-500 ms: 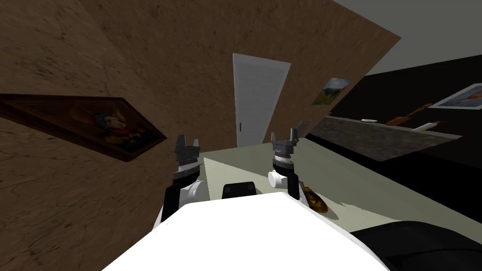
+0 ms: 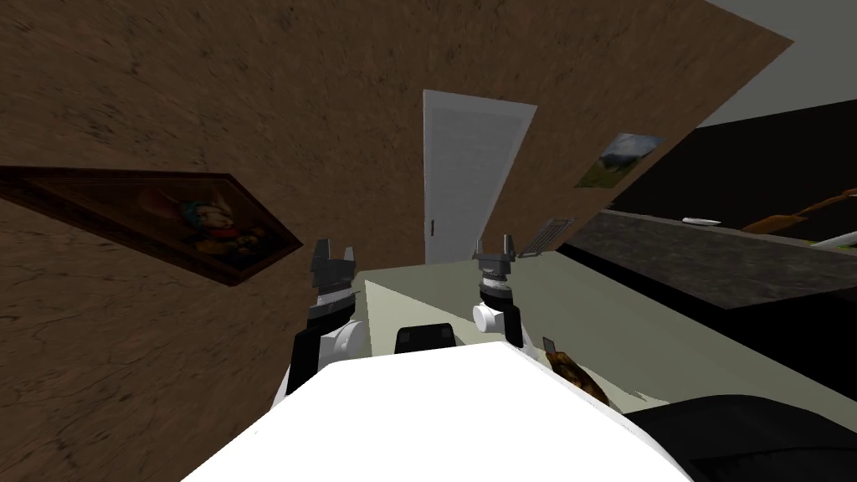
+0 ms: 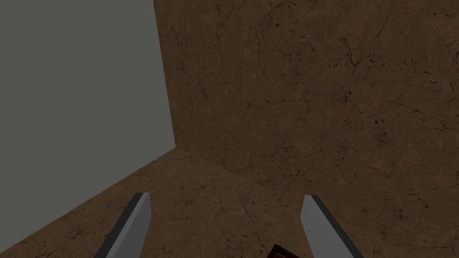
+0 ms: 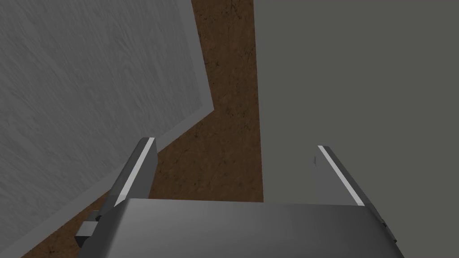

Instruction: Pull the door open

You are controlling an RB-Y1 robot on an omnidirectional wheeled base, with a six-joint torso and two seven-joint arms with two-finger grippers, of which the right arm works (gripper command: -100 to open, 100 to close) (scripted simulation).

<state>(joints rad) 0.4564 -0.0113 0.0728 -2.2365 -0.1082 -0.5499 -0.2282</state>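
Starting at the right pincer (image 2: 494, 244): held up ahead of the chest, blades wide apart, clamped on nothing. Along its own wrist view, blades spread the same way and aimed high at an upper corner of the door (image 2: 469, 176), nowhere near touching it. Looks like a ready pose for an approach, open so as to slip round a grip later.

Over to the left pincer (image 2: 335, 251): also raised, also apart and empty, close to the brown wall (image 2: 251, 100) on that side. Probably just along for the ride.

Now outward. Door well ahead, pale grey, looking shut, set in the wall at the far edge of the floor (image 2: 653, 310). Small dark handle (image 2: 432, 227) low on its left edge, so hinges probably on the right, with the swing toward this side. Well apart from both pincers, so a drive across the floor is called for before any grip.

Round about:
- Framed painting (image 2: 167, 219) on the wall near the left arm.
- Smaller picture (image 2: 623, 157) on the wall to the right of the door.
- Slatted grille (image 2: 548, 234) low beside the door, at the floor's far edge.
- Dark desk (image 2: 736, 268) along the floor's right edge, with a white plate (image 2: 700, 221) near its far edge and a black area (image 2: 770, 151) beyond.

Down by the robot's right side, a brown lump (image 2: 577, 376) on the floor; cannot tell what, but worth steering round. Straight line to the door over bare floor, with the desk's near corner off to the right of it.
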